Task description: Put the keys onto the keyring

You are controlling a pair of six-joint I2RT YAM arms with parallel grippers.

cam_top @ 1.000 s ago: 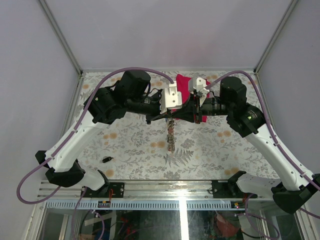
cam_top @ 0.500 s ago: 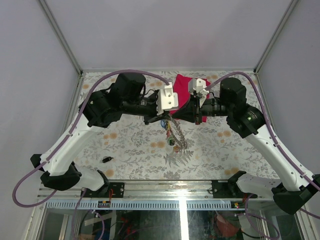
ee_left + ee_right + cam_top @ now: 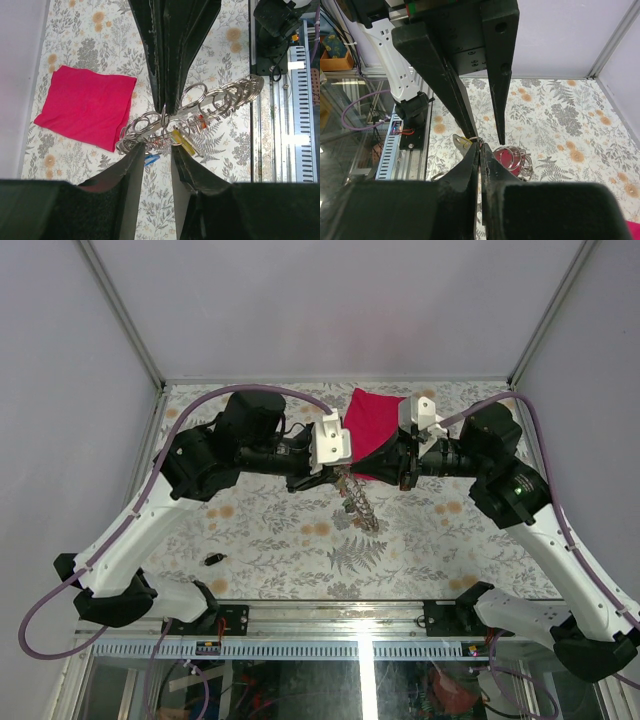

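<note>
The keyring (image 3: 165, 117) is a bunch of linked grey metal rings, hanging in the air over the flowered table. Small keys hang in it: a yellow one (image 3: 183, 141), a red one (image 3: 200, 120) and a blue one (image 3: 151, 159). My right gripper (image 3: 164, 108) comes in from the top of the left wrist view, shut on one ring of the bunch. My left gripper (image 3: 156, 148) stands open just before the rings, bare table showing between its fingers. From above, both grippers meet at mid-table, left gripper (image 3: 334, 476), right gripper (image 3: 353, 472), with the keyring (image 3: 360, 508) trailing below. A black key (image 3: 212, 560) lies alone at the front left.
A folded red cloth (image 3: 375, 418) lies on the table at the back, behind the two grippers. The metal rail and cable tray (image 3: 350, 620) run along the near edge. Grey walls close in the table on three sides.
My left gripper has opened. The right gripper has shut on a ring. The hanging bunch has swung from straight down to slanting toward the right.
</note>
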